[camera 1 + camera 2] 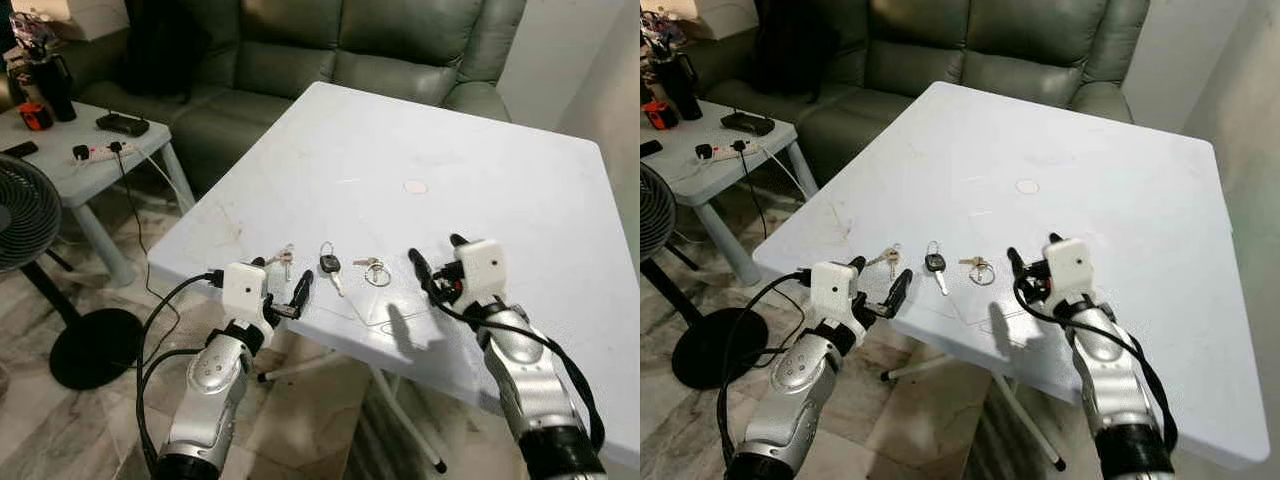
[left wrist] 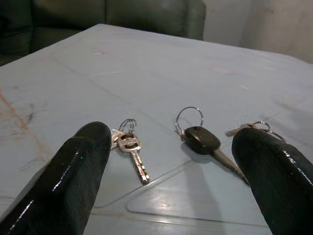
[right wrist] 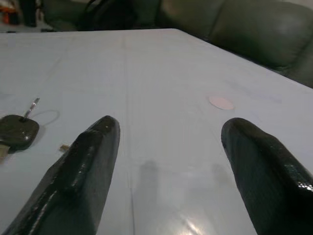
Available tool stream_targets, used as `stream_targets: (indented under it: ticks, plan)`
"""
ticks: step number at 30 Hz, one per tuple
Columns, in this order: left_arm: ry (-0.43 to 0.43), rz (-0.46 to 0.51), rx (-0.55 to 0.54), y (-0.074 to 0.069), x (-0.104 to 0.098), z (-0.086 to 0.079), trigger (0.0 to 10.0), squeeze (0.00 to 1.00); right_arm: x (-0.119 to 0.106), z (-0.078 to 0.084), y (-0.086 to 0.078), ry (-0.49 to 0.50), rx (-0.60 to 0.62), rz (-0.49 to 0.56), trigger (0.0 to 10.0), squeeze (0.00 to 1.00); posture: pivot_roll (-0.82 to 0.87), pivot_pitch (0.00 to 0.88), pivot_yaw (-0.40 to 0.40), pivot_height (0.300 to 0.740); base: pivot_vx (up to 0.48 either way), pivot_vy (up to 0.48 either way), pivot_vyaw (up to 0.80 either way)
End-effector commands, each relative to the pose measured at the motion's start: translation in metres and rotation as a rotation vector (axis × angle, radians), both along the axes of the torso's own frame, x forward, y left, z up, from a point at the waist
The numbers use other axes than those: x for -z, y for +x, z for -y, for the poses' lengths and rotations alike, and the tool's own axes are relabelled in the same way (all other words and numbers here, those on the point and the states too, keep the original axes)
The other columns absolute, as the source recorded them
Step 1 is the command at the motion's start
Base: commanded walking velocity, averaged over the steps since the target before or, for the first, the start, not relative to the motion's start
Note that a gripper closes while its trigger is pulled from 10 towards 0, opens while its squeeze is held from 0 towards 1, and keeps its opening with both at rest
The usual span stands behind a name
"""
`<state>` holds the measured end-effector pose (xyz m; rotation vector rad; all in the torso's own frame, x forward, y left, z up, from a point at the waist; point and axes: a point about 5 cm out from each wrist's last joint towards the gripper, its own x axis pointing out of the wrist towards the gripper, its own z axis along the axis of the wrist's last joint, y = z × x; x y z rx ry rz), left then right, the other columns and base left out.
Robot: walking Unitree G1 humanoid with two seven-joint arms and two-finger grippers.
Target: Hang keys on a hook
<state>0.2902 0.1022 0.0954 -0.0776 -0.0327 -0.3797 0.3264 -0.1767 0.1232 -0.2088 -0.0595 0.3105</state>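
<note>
Three sets of keys lie in a row near the front edge of the white table: a small silver bunch, a black-headed car key and a brass key on a ring. Your left gripper hovers at that edge just short of the silver bunch, fingers spread wide and empty. Your right gripper sits over the table beside the ringed key, fingers wide and empty too. You are at the reaching stage, I judge; next, pick one set, lower onto it and close. No hook is in sight.
</note>
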Motion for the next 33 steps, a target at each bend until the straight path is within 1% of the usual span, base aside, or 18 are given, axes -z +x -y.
stream_targets:
  ticks: [1,3,4,5,8,10,11,13,14,17,19,24,27,29,30,31,32,33]
  plan:
    - [0.010,0.015,0.001,-0.001,-0.003,0.000,10.0,0.00,0.000,-0.002,0.001,-0.013,-0.020,-0.004,10.0,0.00,0.03,0.087,-0.039,0.740,0.000,0.000,0.00]
    - [0.029,0.034,0.018,-0.005,-0.006,0.003,10.0,0.00,-0.003,-0.010,0.009,-0.036,-0.057,-0.017,10.0,0.00,0.04,0.100,-0.048,0.740,0.000,0.000,0.00]
    - [0.029,0.034,0.018,-0.005,-0.006,0.003,10.0,0.00,-0.003,-0.010,0.009,-0.036,-0.057,-0.017,10.0,0.00,0.04,0.100,-0.048,0.740,0.000,0.000,0.00]
    - [0.032,0.042,0.024,-0.008,-0.008,0.004,10.0,0.00,-0.003,-0.012,0.011,-0.059,-0.070,-0.027,10.0,0.00,0.04,0.107,-0.054,0.740,0.000,0.000,0.00]
    - [0.048,0.049,0.032,-0.012,-0.008,0.006,10.0,0.00,-0.002,-0.018,0.012,-0.066,-0.127,-0.045,10.0,0.00,0.05,0.121,-0.067,0.740,0.000,0.000,0.00]
    - [0.049,0.053,0.037,-0.014,-0.009,0.008,10.0,0.00,0.001,-0.020,0.014,-0.069,-0.146,-0.088,10.0,0.00,0.06,0.127,-0.073,0.740,0.000,0.000,0.00]
    - [0.048,0.055,0.042,-0.017,-0.010,0.010,10.0,0.00,0.002,-0.023,0.013,-0.076,-0.182,-0.107,10.0,0.00,0.06,0.135,-0.080,0.740,0.000,0.000,0.00]
    - [0.050,0.059,0.045,-0.019,-0.010,0.012,10.0,0.00,0.002,-0.024,0.012,-0.087,-0.197,-0.112,10.0,0.00,0.06,0.147,-0.089,0.740,0.000,0.000,0.00]
    - [0.050,0.060,0.046,-0.020,-0.010,0.013,10.0,0.00,0.004,-0.024,0.013,-0.082,-0.199,-0.137,10.0,0.00,0.06,0.147,-0.089,0.740,0.000,0.000,0.00]
    - [0.047,0.059,0.050,-0.023,-0.011,0.015,10.0,0.00,0.003,-0.025,0.013,-0.076,-0.226,-0.144,10.0,0.00,0.07,0.158,-0.100,0.740,0.000,0.000,0.00]
    - [0.045,0.056,0.057,-0.026,-0.011,0.017,10.0,0.00,0.005,-0.026,0.016,-0.072,-0.217,-0.174,10.0,0.00,0.07,0.162,-0.104,0.740,0.000,0.000,0.00]
    - [0.043,0.043,0.063,-0.033,-0.010,0.021,10.0,0.00,0.000,-0.036,0.019,-0.023,-0.256,-0.167,10.0,0.00,0.07,0.180,-0.110,0.740,0.000,0.000,0.00]
    - [0.042,0.034,0.064,-0.036,-0.009,0.021,10.0,0.00,-0.002,-0.043,0.019,-0.028,-0.271,-0.150,10.0,0.00,0.07,0.186,-0.111,0.740,0.000,0.000,0.00]
    - [0.044,0.032,0.065,-0.037,-0.008,0.021,10.0,0.00,-0.002,-0.046,0.019,-0.003,-0.279,-0.164,10.0,0.00,0.07,0.192,-0.112,0.740,0.000,0.000,0.00]
    - [0.046,0.028,0.063,-0.038,-0.008,0.020,10.0,0.00,-0.004,-0.049,0.019,0.021,-0.293,-0.154,9.7,0.00,0.08,0.193,-0.112,0.740,0.000,0.000,0.00]
    - [0.046,0.026,0.062,-0.038,-0.009,0.020,10.0,0.00,-0.004,-0.051,0.019,0.023,-0.291,-0.149,9.1,0.00,0.08,0.196,-0.111,0.740,0.000,0.000,0.00]
    - [0.047,0.023,0.059,-0.039,-0.009,0.019,10.0,0.00,-0.004,-0.054,0.020,0.035,-0.286,-0.155,9.6,0.00,0.08,0.197,-0.111,0.740,0.000,0.000,0.00]
    - [0.047,0.022,0.058,-0.039,-0.009,0.019,10.0,0.00,-0.005,-0.054,0.020,0.047,-0.283,-0.151,7.4,0.00,0.08,0.198,-0.110,0.740,0.000,0.000,0.00]
